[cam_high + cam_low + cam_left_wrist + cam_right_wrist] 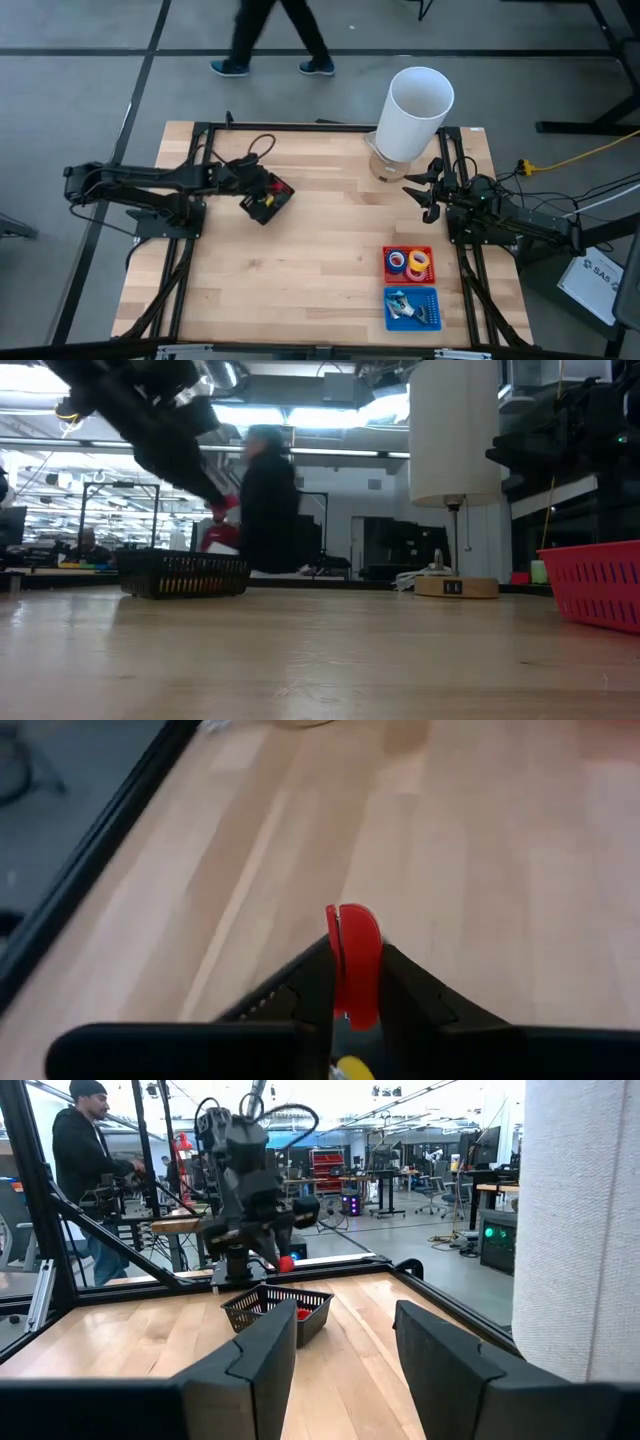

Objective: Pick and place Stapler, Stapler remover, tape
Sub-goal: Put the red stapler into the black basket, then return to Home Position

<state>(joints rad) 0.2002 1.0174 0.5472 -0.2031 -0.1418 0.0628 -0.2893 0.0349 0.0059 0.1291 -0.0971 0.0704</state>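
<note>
Only legible text: "SAS" on a white sheet (590, 275) lying on the floor off the counter's right edge in the high view, rest of its print too small to read.

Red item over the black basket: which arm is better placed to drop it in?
Left. The left gripper is shut on the red item and hangs above the black basket. The right gripper, jaws open and empty, waits beside the white cylinder, far from the basket.
</note>
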